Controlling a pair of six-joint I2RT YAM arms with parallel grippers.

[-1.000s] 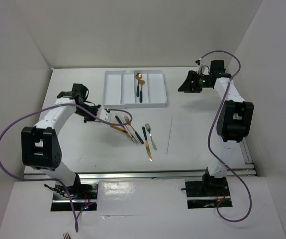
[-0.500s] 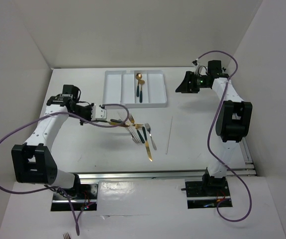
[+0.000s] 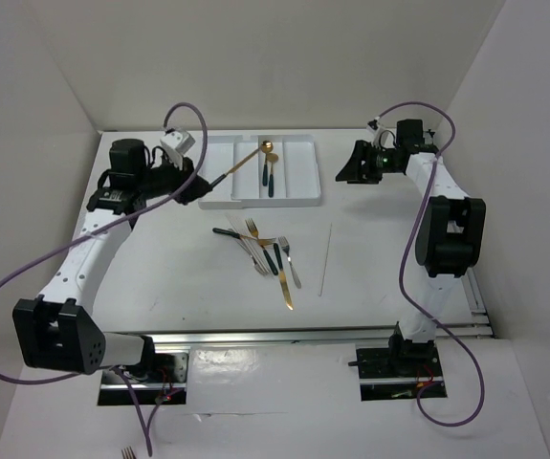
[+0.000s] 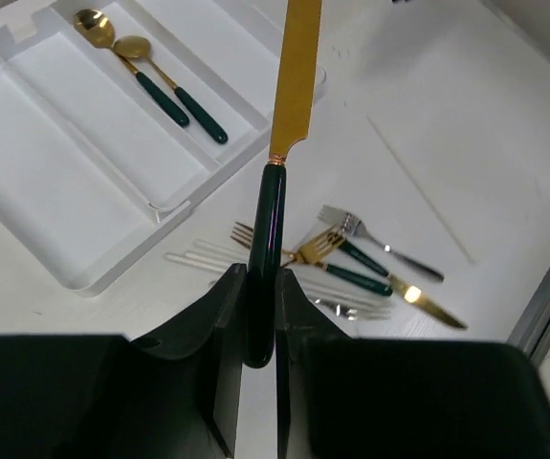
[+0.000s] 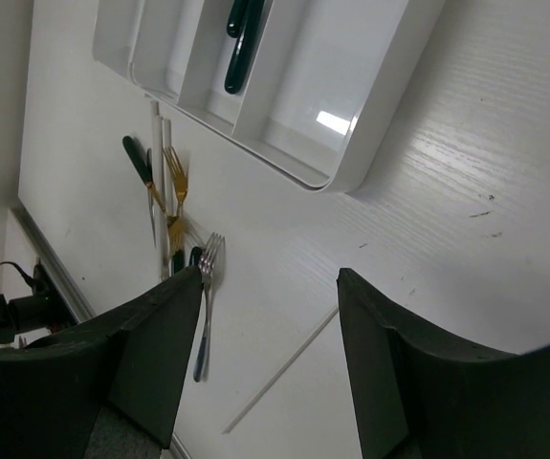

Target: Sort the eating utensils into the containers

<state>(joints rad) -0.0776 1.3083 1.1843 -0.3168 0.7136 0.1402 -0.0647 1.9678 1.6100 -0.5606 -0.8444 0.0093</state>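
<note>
Now, overhead: the left gripper (image 3: 196,188) clamps a gold knife (image 3: 236,167) by its teal handle, with the blade angled over the white tray (image 3: 215,158). Left wrist: the grip sits low on the handle — the long blade could pivot, or land with the two spoons (image 4: 165,100). Right wrist: the right gripper (image 5: 270,287) is spread wide and holds nothing, near the tray's corner.

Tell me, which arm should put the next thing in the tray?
Left. The left gripper holds a knife by its dark handle, blade reaching over the tray. The right gripper is open and empty, off to the tray's side.
</note>
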